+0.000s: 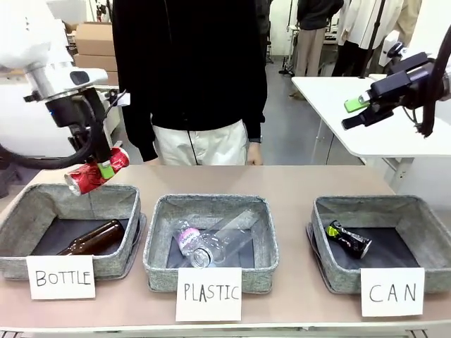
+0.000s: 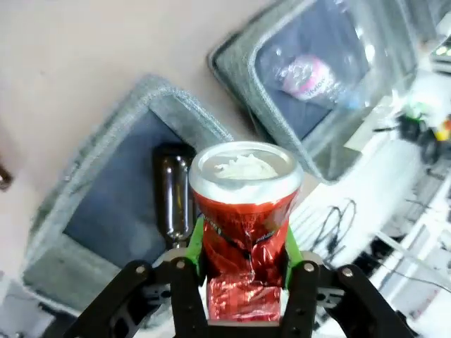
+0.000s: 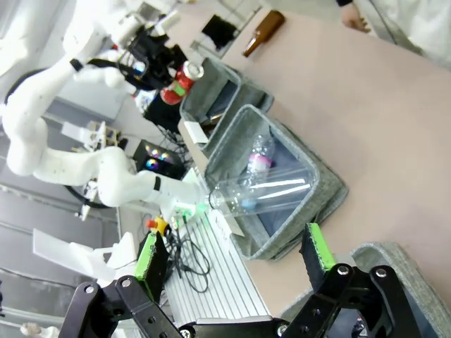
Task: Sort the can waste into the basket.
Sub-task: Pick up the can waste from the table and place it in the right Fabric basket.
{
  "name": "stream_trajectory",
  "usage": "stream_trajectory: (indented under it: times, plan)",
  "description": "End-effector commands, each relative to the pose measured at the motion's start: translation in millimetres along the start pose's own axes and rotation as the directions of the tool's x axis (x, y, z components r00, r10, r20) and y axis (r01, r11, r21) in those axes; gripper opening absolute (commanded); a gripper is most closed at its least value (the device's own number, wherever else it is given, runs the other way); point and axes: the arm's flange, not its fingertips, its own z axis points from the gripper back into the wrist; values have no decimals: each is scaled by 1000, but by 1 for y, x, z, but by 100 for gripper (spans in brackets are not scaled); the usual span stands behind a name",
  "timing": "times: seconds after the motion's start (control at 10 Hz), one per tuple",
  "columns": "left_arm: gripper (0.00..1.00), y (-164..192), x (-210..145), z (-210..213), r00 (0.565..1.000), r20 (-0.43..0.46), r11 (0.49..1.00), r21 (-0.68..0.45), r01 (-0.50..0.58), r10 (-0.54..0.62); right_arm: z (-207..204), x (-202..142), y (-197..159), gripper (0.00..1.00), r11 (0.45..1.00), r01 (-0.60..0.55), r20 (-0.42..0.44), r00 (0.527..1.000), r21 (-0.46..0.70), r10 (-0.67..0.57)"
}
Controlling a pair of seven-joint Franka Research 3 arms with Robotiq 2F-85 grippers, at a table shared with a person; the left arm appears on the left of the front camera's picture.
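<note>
A shiny red crushed can (image 1: 90,175) hangs above the back edge of the basket marked "BOTTLE" (image 1: 42,194), and my left gripper (image 1: 106,167) is shut on it. In the left wrist view the green pads (image 2: 196,243) press the red can (image 2: 243,204) from both sides, its silver end pointing away. A black can with green-yellow marks (image 1: 349,239) lies inside the grey basket marked "CAN" (image 1: 366,204) at the right. High above the table's right end, my right gripper (image 1: 359,113) is open and holds nothing; its fingers (image 3: 149,252) stand wide apart.
A brown glass bottle (image 1: 95,238) lies in the BOTTLE basket. The middle basket marked "PLASTIC" (image 1: 211,201) holds clear plastic bottles (image 1: 211,243). Another brown bottle (image 3: 264,32) lies on the table. A person (image 1: 190,70) stands at the far edge.
</note>
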Motion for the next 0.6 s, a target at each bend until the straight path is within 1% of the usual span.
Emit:
stream_trajectory:
  times: [0.0,0.2,0.3,0.4,0.5]
  plan:
    - [0,28,42,25,996,34,996,5,-86,85,-2,0,3,99,1000,17,4,1000,-14,-17]
    - [0,28,42,25,996,34,996,5,-86,85,-2,0,3,99,1000,17,4,1000,-14,-17]
    - [45,19,23,14,998,28,999,4,-50,50,0,0,0,99,1000,0,-1,1000,0,0]
    - [45,15,83,9,991,106,996,40,79,-83,9,8,22,99,994,-88,-11,996,-64,88]
    - [45,-17,138,16,963,88,963,110,245,-255,24,-2,29,99,986,-72,15,997,-147,75]
